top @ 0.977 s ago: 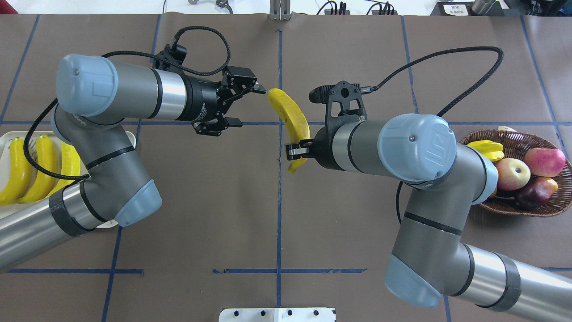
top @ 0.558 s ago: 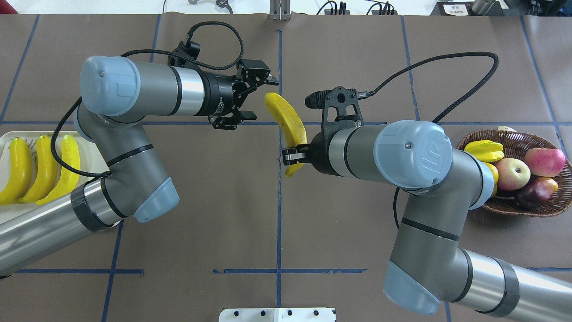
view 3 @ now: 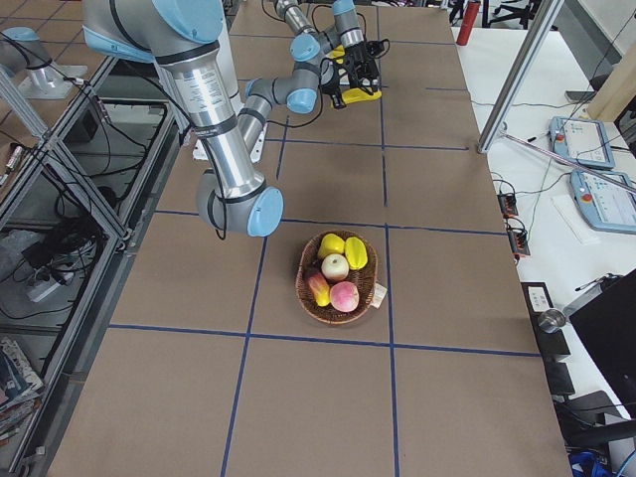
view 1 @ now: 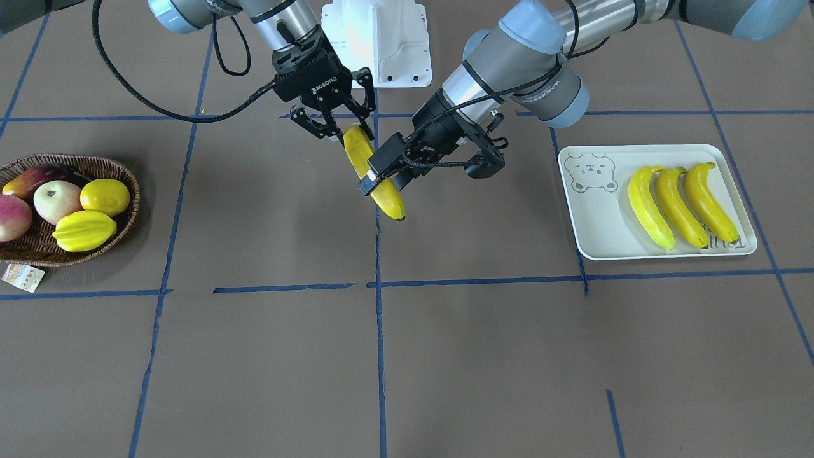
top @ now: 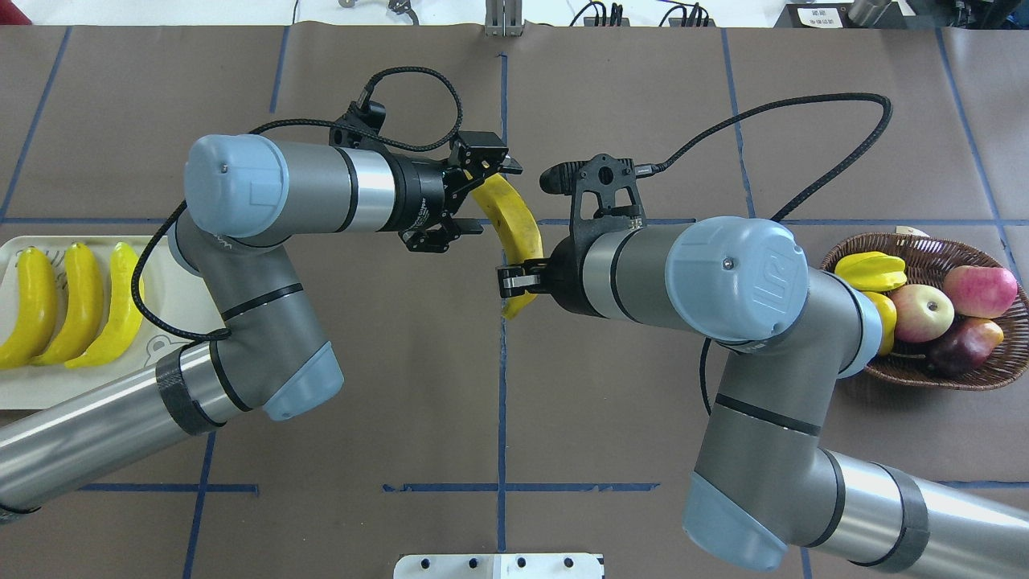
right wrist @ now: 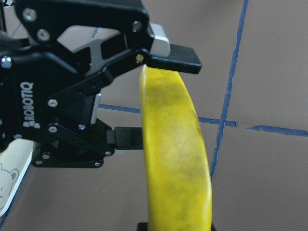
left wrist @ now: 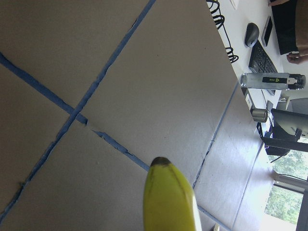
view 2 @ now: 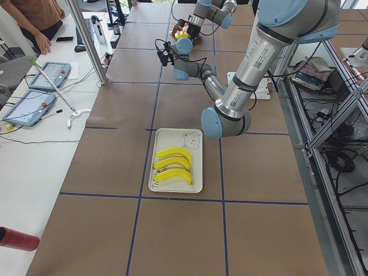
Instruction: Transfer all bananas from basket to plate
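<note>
My right gripper (top: 521,281) is shut on the near end of a yellow banana (top: 514,225) and holds it above the table's middle. My left gripper (top: 485,198) is open, and its fingers straddle the banana's far end without closing on it. The right wrist view shows one finger over the banana (right wrist: 175,159) and one beside it. In the front view the banana (view 1: 391,200) hangs between both grippers. Three more bananas (top: 76,301) lie side by side on the white plate (top: 48,386). The wicker basket (top: 949,378) at the right shows no banana.
The basket (view 1: 95,166) holds a starfruit (view 1: 82,230), a lemon (view 1: 105,196) and red apples (top: 977,291). The plate (view 1: 598,216) has bare room beside its bear drawing. A white robot base (view 1: 378,38) stands at the table's near edge.
My left arm has swung right, and its open fingers now reach around the banana's far end. My right gripper has shifted slightly left with the banana.
</note>
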Controlling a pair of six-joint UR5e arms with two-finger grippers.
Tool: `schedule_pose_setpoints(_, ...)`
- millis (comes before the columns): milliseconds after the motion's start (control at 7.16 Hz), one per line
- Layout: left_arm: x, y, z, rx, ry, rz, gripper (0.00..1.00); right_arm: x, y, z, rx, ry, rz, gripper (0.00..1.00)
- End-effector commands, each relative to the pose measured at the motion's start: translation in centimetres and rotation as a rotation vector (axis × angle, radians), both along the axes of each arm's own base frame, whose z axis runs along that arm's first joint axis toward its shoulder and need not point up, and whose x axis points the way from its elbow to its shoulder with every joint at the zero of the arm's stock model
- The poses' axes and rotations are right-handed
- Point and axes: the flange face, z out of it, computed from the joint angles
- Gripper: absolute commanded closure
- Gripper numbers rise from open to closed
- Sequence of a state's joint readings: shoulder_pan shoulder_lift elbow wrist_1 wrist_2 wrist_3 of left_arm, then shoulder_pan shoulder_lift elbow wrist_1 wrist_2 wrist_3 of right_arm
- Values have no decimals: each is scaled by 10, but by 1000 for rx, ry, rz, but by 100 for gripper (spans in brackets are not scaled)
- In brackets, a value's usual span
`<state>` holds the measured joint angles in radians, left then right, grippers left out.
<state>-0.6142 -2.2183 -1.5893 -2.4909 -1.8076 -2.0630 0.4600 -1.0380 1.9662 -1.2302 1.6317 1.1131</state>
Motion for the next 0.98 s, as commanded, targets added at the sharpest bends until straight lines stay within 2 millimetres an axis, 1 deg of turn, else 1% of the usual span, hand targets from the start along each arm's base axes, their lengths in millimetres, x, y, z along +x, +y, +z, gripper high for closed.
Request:
schedule_pose_setpoints(0, 2, 3, -3, 2, 4, 6, 46, -6, 5, 0, 4, 4, 5, 98)
schedule_pose_setpoints(140, 7, 7, 2, 22, -12, 24, 98, -6, 5, 1, 5, 6, 3, 98)
schedule_pose_setpoints(279, 7, 8, 1, 69, -28, 25, 100, -6, 5, 1, 5, 6, 3, 98)
schedule_pose_setpoints(419, 7, 8, 2, 70, -30, 25, 100, -6, 5, 1, 5, 6, 3, 97)
schedule_pose_setpoints(558, 7, 8, 3, 69, -31, 25, 100, -4, 6, -1, 7, 0, 0, 60)
schedule_pose_setpoints(698, 6, 7, 4, 68, -32, 24, 100, -1, 6, -3, 10, -7, 3, 1)
schedule_pose_setpoints(838, 6, 7, 4, 68, -32, 24, 100, 5, 8, -5, 11, -15, 2, 0)
